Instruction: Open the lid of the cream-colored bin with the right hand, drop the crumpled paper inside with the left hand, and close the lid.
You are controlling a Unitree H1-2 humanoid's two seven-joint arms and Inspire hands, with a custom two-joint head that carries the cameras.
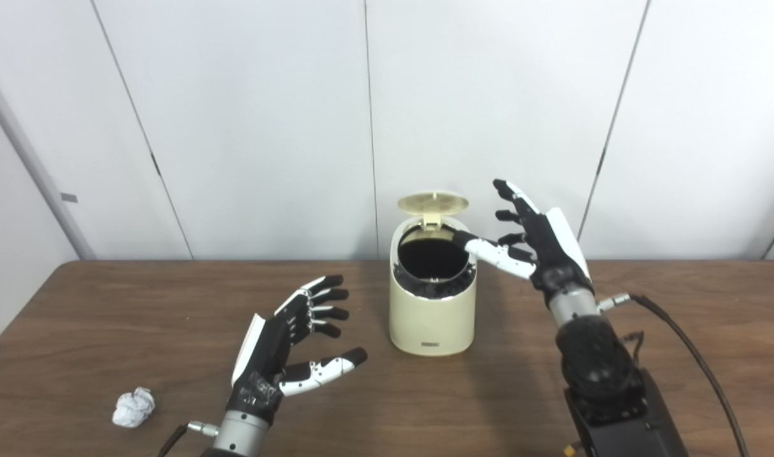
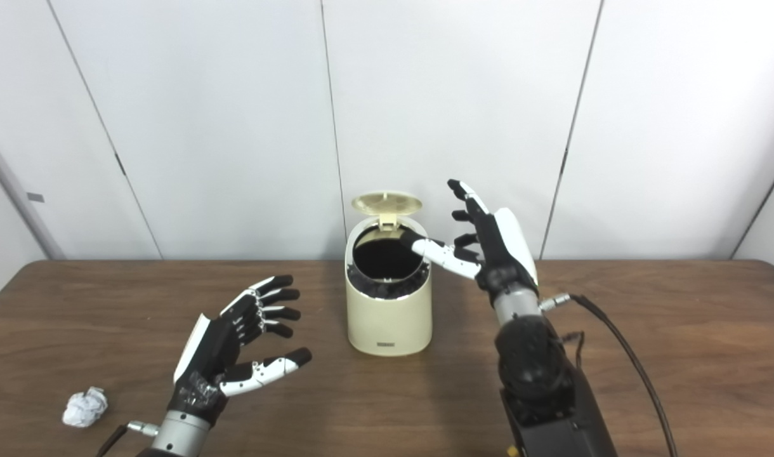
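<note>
Plain lab or office room, bare white wall panels point(image 1: 488, 114), brown wooden table point(image 1: 108, 317)

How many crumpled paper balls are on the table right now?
1. The crumpled paper lies near the table's front left edge, left of the open left hand. The bin's dark interior could hide more.

**Pale panelled wall behind a dark wooden table**

A wide brown wood-grain table point(image 1: 108, 304) fills the near half of the scene, its far edge running straight across and its far corners rounded at left and right. Beyond it stands a white panelled wall point(image 1: 266, 127), split by thin dark vertical seams that lean outward towards the top. At far left a grey slanted strip point(image 1: 32, 165) crosses the wall, bearing a small grey tag. Light is soft and even, with faint shadows on the tabletop
</note>
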